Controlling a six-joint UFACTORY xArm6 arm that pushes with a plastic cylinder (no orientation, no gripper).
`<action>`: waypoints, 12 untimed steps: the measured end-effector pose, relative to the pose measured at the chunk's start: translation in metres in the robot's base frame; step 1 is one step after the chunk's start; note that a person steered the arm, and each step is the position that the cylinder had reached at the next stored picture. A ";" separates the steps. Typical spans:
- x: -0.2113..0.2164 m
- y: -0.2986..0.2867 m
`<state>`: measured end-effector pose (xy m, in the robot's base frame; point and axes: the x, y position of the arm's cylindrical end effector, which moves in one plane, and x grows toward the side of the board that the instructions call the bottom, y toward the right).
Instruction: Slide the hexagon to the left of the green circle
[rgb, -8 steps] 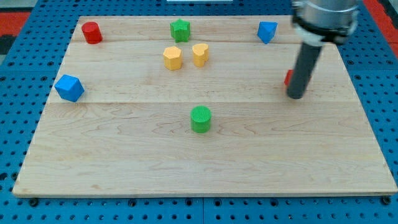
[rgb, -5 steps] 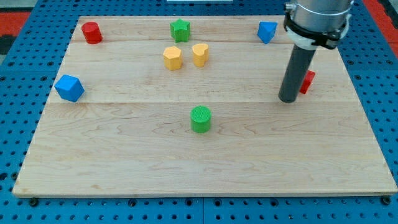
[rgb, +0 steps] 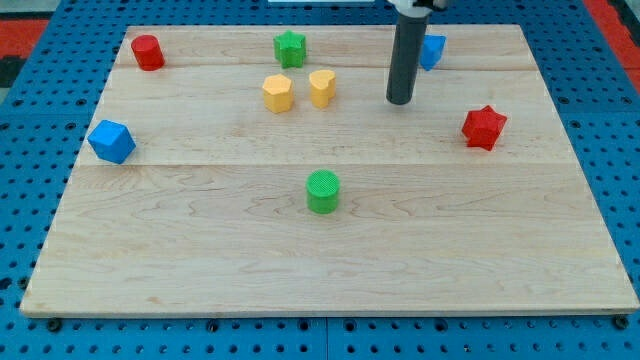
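Observation:
The yellow hexagon (rgb: 277, 93) lies in the upper middle of the wooden board (rgb: 200, 260), a small but clear gap away from a yellow heart (rgb: 322, 87) on its right. The green circle (rgb: 323, 191) sits near the board's centre, below and a little right of the hexagon. My tip (rgb: 400, 101) rests on the board to the right of the yellow heart, well apart from it, and up and to the right of the green circle. The rod touches no block.
A green star (rgb: 290, 47) is at the top centre. A blue block (rgb: 431, 50) sits partly behind the rod at the top right. A red star (rgb: 484, 127) is at right, a red cylinder (rgb: 148, 52) at top left, a blue block (rgb: 111, 141) at left.
My tip has moved left and towards the view's top, away from the red star, which is now fully uncovered. No block has moved.

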<state>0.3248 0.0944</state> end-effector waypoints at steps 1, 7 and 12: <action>-0.016 -0.024; 0.001 -0.176; -0.026 -0.263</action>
<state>0.2986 -0.1689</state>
